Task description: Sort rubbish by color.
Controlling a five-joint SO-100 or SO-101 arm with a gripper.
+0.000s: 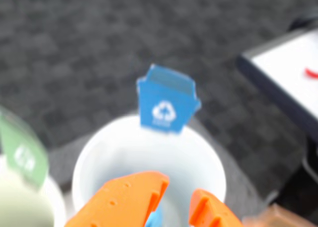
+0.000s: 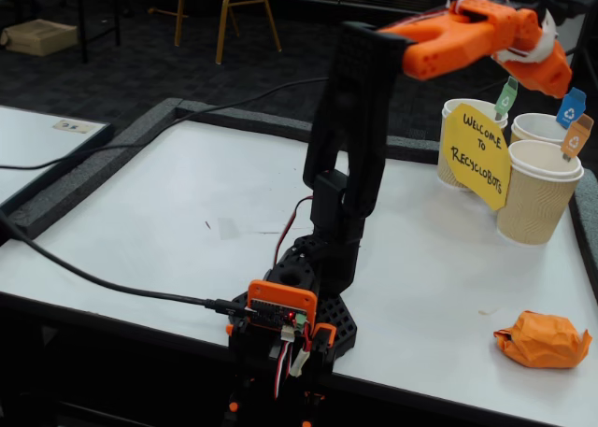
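gripper poised over the blue-tagged cup

the ribbed beige paper cups stand at the table's (image 2: 168, 221) far right corner in the fixed view, behind a yellow sign (image 2: 480, 156). the smooth orange plastic gripper (image 1: 174, 207) hangs above the white-lined cup (image 1: 149, 157) with the blue recycling tag (image 1: 166, 105); its fingers stand slightly apart with a sliver of blue (image 1: 155, 219) between them, too blurred to say whether it is gripped. a green-tagged cup (image 1: 22, 199) sits just left in the wrist view. only the fixed view shows the orange wad (image 2: 544, 340), crumpled and faceted, lying on the white tabletop near the front right edge, well apart from the cups.
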